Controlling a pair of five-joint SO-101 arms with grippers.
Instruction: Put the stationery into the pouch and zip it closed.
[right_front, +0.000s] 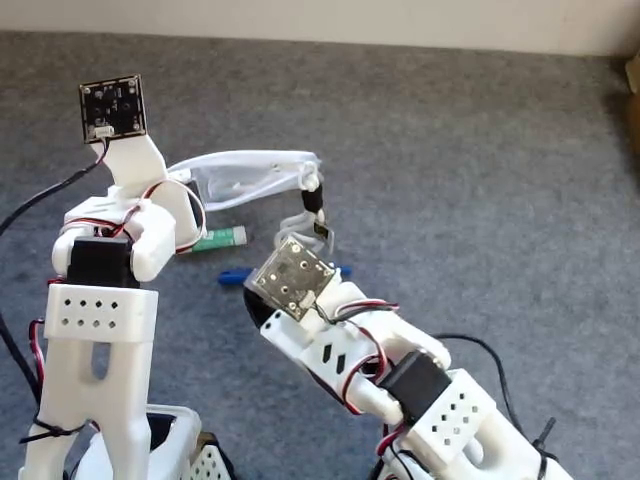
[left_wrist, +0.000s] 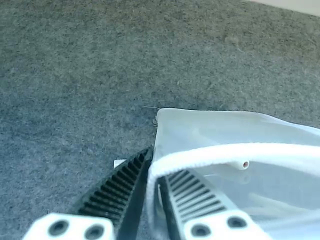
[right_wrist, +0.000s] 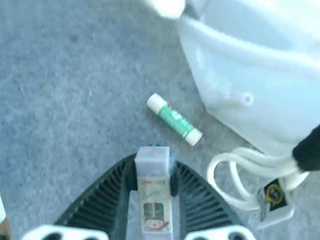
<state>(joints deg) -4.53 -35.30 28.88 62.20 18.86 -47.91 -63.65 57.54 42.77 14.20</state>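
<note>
While left jaws pinch the pouch (left_wrist: 240, 130), a glue stick (right_wrist: 174, 119) (green) lies near.

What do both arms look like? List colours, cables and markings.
The left arm and right arm are white plastic shells around black servo blocks, with red, black and white wires and rows of small holes. The left end effector and right end effector are black and ribbed, on white bases.
</note>
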